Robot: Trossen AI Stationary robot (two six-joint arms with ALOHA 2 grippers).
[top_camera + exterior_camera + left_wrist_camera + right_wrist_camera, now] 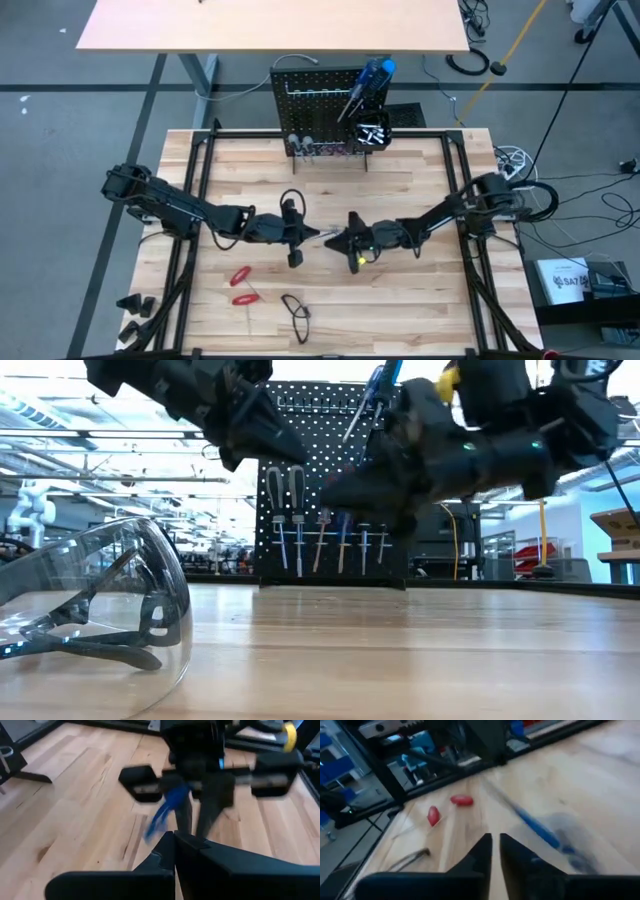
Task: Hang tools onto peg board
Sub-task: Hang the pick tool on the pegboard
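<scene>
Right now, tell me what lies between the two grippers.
In the high view, a thin blue tool spans the gap between the left gripper and the right gripper.

Black perforated peg board (pixel 315 95) holds blue-handled screwdrivers (pixel 370 80). Two red handles (pixel 243 285) lie on the pale striped wood table (pixel 400 310). Clear glasses (pixel 95 605) have dark arms.

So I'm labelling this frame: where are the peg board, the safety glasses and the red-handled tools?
peg board (pixel 312 92), high view, perforated panel face.
safety glasses (pixel 150 585), low view, clear lens.
red-handled tools (pixel 241 275), high view, upper red handle.
</scene>
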